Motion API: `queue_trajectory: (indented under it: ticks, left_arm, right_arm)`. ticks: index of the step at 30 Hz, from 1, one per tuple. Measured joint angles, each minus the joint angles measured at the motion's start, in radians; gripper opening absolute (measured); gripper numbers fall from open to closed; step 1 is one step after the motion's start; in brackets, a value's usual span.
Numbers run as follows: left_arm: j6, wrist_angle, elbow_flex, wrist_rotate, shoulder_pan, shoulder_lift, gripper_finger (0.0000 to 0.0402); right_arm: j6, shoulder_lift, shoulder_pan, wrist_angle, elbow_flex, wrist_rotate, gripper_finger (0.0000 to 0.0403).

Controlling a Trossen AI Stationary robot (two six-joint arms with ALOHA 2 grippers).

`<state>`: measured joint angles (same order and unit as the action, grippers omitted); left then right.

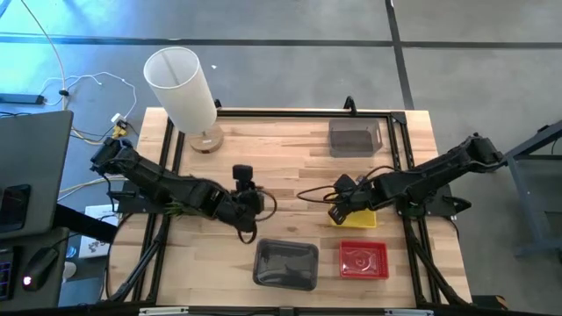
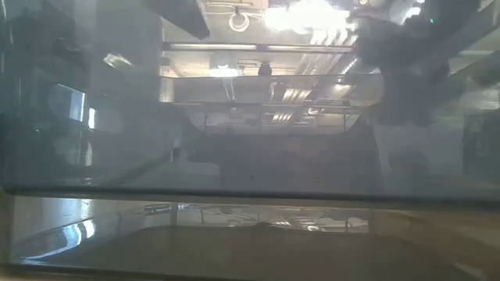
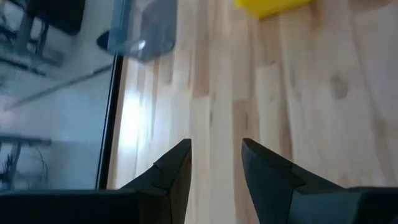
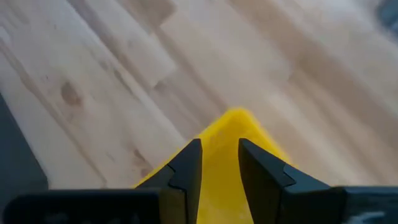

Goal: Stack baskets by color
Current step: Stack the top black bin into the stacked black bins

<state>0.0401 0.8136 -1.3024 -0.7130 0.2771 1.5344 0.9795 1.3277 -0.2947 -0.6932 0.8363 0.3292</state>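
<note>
Surface: wooden table (image 1: pixel 290 167), framed by black rails.
Near edge: grey basket (image 1: pixel 285 263) and red basket (image 1: pixel 363 259) are set side by side.
Middle: left gripper (image 1: pixel 248 235) is held parted, empty; right gripper (image 1: pixel 337 212) is parted above yellow basket (image 1: pixel 362 219).
Far edge: second grey basket (image 1: pixel 355 138), white lamp shade (image 1: pixel 181 88).
</note>
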Motion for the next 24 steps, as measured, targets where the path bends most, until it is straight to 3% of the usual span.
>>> queue_trajectory:
  ticks: [12, 17, 24]
  left_arm:
    - [0.141, 0.077, 0.0, 0.091, -0.103, -0.052, 0.0127]
    - [0.161, 0.073, 0.043, 0.105, -0.112, -0.051, 0.0127]
    - [0.214, 0.068, 0.127, 0.124, -0.122, -0.051, 0.0127]
  right_arm:
    - [-0.134, -0.001, 0.065, -0.279, 0.22, 0.187, 0.0094]
    - [-0.206, -0.001, 0.155, -0.35, 0.249, 0.176, 0.0094]
    - [-0.304, -0.001, 0.291, -0.371, 0.249, 0.076, 0.0094]
